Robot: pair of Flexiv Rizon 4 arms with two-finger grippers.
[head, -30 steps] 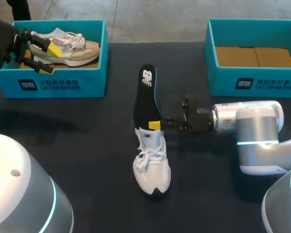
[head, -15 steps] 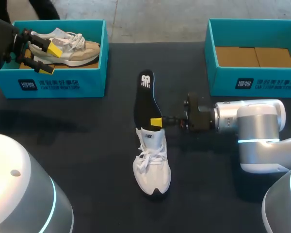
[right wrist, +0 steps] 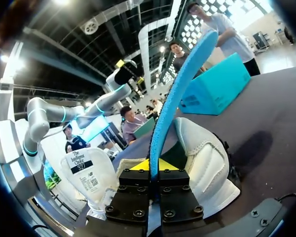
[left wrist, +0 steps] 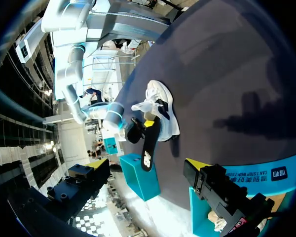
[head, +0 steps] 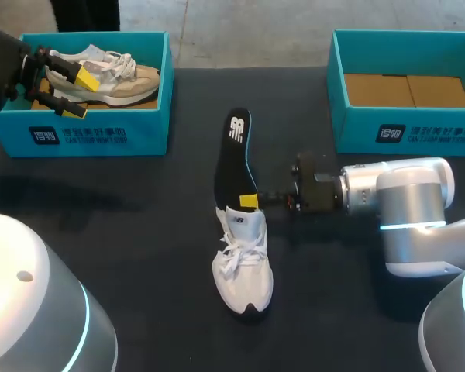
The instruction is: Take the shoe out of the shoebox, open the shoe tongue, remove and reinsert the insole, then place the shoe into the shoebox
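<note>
At the table's (head: 139,232) left, your left gripper (head: 79,93) hung over the left shoebox (head: 101,136), fingers spread apart above the tan shoe (head: 124,81) lying inside. In the middle, the white shoe (head: 242,271) sat on the table, toe toward you. The black insole (head: 234,159) reached from its opening toward the far side. Your right gripper (head: 249,201) pinched the insole's edge just above that opening, both fingers pressed on it. At the right stood the right shoebox (head: 403,132), well apart from the shoe.
</note>
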